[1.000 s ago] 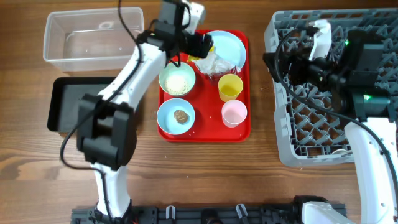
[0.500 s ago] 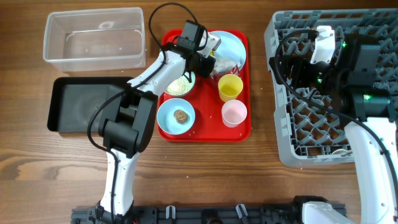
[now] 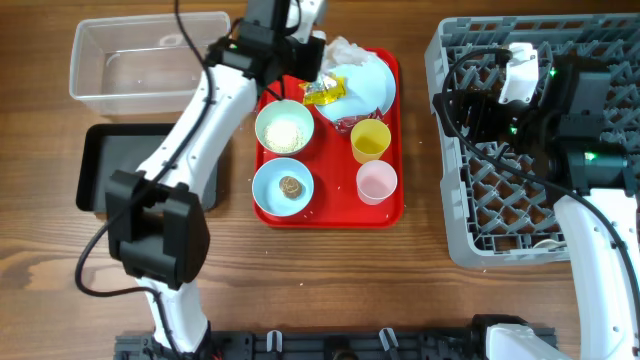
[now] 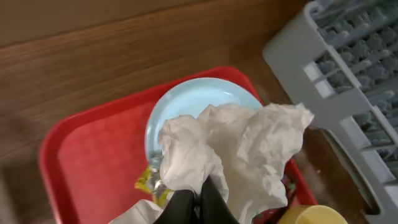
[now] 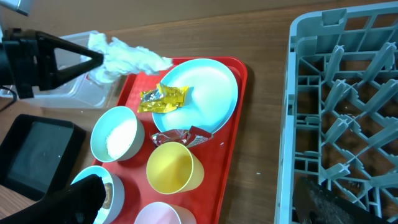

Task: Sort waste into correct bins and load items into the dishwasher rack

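Tissue in the left pincer, bins off to its left.

The clear tub (image 3: 150,72) and, nearer the robot, the black tray (image 3: 110,170) both lie left of the left pincer (image 3: 308,48), which is clamped shut on a corner of the crumpled tissue (image 4: 249,143). The tissue bunches out rightward from the jaws, raised over the plate (image 3: 372,80) at the far end of the red tray (image 3: 330,212). The left arm is much the nearer. The tub's wall stands just beside the red tray, so a leftward carry probably needs height to clear that rim. The right pincer (image 5: 202,182) gapes wide and empty over the rack (image 3: 480,230), well apart.
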You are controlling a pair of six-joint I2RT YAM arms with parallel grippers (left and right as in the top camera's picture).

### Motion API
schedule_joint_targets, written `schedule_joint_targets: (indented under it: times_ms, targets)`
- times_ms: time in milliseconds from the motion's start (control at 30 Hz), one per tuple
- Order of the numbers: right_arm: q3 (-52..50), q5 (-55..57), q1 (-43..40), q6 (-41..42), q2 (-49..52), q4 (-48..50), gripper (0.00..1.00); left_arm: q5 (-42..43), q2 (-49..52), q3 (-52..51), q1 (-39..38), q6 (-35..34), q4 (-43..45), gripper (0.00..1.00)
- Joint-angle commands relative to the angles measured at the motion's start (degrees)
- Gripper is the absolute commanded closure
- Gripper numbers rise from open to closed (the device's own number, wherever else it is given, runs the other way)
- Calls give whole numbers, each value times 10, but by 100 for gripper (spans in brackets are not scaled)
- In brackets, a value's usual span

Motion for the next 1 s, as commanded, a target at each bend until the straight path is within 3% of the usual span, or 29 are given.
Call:
schedule_joint_targets:
  times_ms: [0,100,333,367,400,433,567,667,833,967]
  targets:
    - [4,6,2,-6,3,1,0,-42,-22,8,57,-25,-17,96]
    - [4,6,2,-6,8,5,0,-158,-22,8,143,-24,-51,96]
    - [4,1,2,-4,49,4,0,-165,-3,8,285,-26,-50,96]
    - [4,-3,3,-4,49,4,0,-158,0,8,286,-26,-49,78]
    - [4,-3,2,-4,49,5,1,-145,1,8,285,-26,-48,36]
    - [4,-3,2,-4,49,5,1,-133,1,8,281,-26,-43,0]
    - [4,-3,2,-4,49,-2,0,-120,1,8,245,-18,-12,0]
    - [4,-3,2,-5,49,-1,0,-38,1,8,170,-5,-7,0]
    - [4,-3,2,-6,49,-15,0,-65,47,8,5,-5,99,0]
    - [4,-3,2,-6,49,-24,0,-64,106,8,-27,-5,126,0]
